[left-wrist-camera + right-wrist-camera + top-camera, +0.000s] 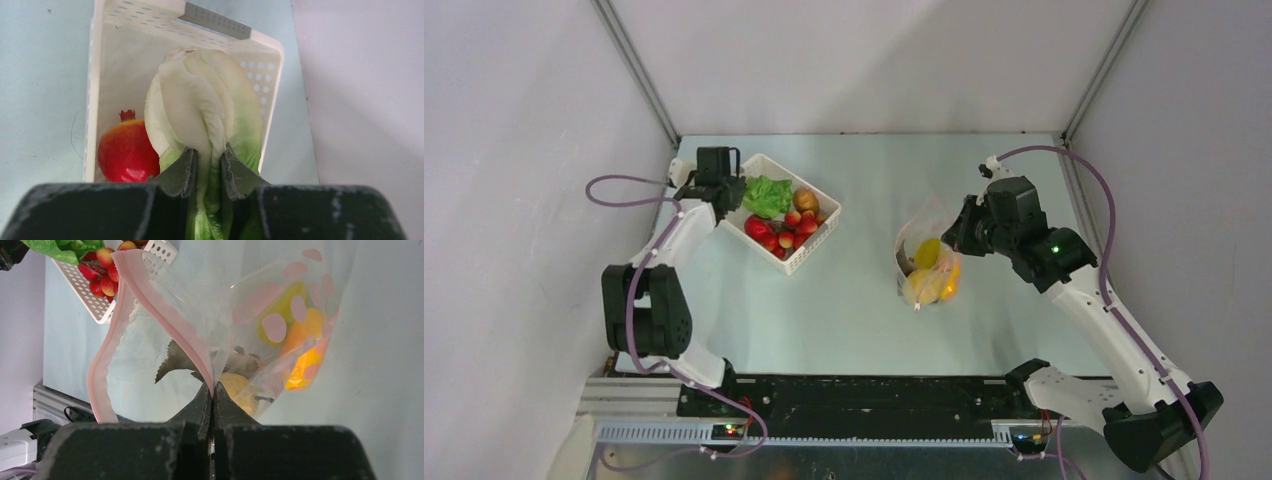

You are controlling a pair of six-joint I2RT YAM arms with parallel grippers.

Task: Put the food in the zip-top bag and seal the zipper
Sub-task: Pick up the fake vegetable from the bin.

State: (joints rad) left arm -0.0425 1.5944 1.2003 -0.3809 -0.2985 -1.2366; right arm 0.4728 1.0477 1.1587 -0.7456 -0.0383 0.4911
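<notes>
My left gripper (736, 192) is shut on the green lettuce (767, 196), a pale green and white leafy toy (202, 115), over the white basket. A red pomegranate (126, 152) lies below it in the basket. Several small red fruits (782, 232) and a brown one (805, 199) also lie there. My right gripper (954, 235) is shut on the pink zipper strip (165, 315) of the clear dotted zip-top bag (927, 262), holding its mouth open (145, 365). Yellow and orange food (292, 335) lies inside the bag (934, 280).
The white lattice basket (809, 255) stands at the back left of the table, also shown in the left wrist view (135, 20) and the right wrist view (90, 297). Grey walls close in on both sides. A black rail runs along the near edge (864, 395).
</notes>
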